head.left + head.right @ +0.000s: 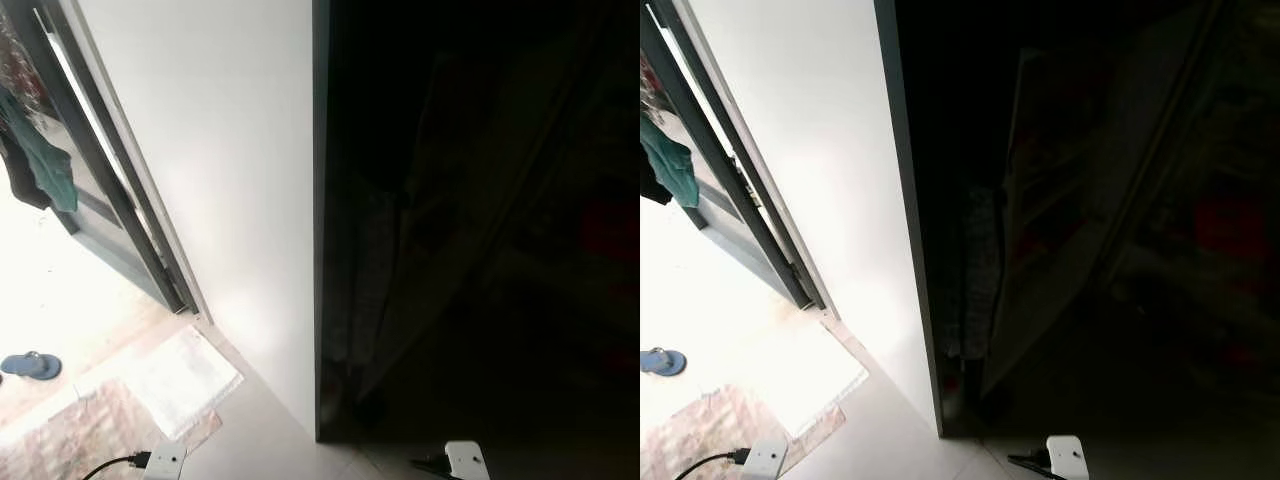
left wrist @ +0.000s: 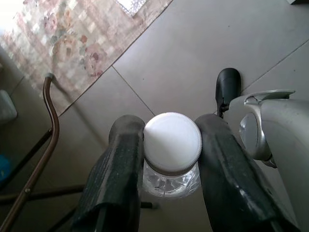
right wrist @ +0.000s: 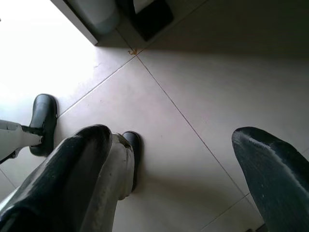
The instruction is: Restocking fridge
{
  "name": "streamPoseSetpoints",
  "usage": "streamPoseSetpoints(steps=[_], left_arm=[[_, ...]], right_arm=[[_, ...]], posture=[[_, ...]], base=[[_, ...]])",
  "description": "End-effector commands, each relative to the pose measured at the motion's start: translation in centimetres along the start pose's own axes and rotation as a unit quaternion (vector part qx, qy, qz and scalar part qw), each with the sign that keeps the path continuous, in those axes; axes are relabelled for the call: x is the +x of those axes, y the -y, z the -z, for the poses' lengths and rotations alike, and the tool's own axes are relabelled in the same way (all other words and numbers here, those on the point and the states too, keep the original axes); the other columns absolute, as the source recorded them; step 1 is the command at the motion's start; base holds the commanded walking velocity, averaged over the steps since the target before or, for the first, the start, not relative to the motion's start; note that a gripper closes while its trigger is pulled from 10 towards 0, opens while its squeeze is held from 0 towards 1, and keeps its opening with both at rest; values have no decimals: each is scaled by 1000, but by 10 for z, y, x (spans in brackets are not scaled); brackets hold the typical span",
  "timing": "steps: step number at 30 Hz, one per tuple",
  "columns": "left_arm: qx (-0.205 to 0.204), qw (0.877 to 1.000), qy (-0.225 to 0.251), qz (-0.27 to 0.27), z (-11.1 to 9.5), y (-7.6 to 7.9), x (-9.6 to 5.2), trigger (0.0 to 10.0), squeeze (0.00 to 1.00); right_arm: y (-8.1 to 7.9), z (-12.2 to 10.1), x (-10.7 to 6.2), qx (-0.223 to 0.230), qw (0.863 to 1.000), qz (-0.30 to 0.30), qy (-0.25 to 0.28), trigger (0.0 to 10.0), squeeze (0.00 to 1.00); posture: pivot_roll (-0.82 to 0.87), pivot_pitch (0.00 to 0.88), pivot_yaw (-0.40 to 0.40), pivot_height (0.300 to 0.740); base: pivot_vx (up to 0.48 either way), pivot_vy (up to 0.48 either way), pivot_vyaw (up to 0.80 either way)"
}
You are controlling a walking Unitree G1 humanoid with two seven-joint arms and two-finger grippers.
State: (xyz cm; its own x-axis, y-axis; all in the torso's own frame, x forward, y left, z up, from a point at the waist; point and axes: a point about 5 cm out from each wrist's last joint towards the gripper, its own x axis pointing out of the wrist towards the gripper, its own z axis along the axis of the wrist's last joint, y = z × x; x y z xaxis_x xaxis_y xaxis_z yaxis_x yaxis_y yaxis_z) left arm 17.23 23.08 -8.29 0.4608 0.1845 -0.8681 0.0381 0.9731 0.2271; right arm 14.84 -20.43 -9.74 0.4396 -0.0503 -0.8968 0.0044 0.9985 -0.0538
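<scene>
We stand close in front of a dark (image 1: 470,230), unlit space that takes up the right of the head views; from here we cannot tell whether the fridge door is open or closed. To the left of the dark space runs a white wall (image 1: 230,180), and further left a dark door frame (image 1: 110,190) with a teal cloth (image 1: 45,165) hanging beyond it. On the floor left of the dark space lie a pale mat (image 1: 180,375) and a patterned rug (image 2: 72,38).

Our left gripper (image 2: 169,159) hangs low over the tiled floor (image 2: 193,58), its two black fingers clenched on the neck of a clear bottle (image 2: 171,179) just under its white cap (image 2: 173,142). So the item to be stocked is in hand, above the open floor, not yet inside the fridge.

Our right gripper (image 3: 178,169) also points at the floor, fingers spread apart and holding nothing.

We judge the task is at an early stage: the bottle is in hand, but carrying it to the fridge, reaching the shelves and placing it is left.
</scene>
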Motion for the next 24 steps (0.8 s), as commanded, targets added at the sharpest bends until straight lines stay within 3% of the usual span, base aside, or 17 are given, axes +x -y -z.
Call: streamPoseSetpoints(steps=[1,15,21,24], left_arm=[[9,1000,-11,3,6,2,0,10000,0],[10,1000,-11,4,6,2,0,10000,0],[8,1000,-12,4,6,3,0,10000,0],[7,1000,-12,4,6,3,0,10000,0]], right_arm=[[0,4,0,7,1000,-6,-9,10000,0],[0,3,0,-2,1000,-11,-8,10000,0],[1,3,0,-3,1000,-11,-9,10000,0],[1,3,0,-6,1000,-12,-9,10000,0]], posture=[[-102,21,1,740],[-104,21,0,740],[-105,21,-2,740],[-109,19,-2,740]], base=[[0,-341,0],[0,-340,0],[0,-339,742],[0,-341,163]])
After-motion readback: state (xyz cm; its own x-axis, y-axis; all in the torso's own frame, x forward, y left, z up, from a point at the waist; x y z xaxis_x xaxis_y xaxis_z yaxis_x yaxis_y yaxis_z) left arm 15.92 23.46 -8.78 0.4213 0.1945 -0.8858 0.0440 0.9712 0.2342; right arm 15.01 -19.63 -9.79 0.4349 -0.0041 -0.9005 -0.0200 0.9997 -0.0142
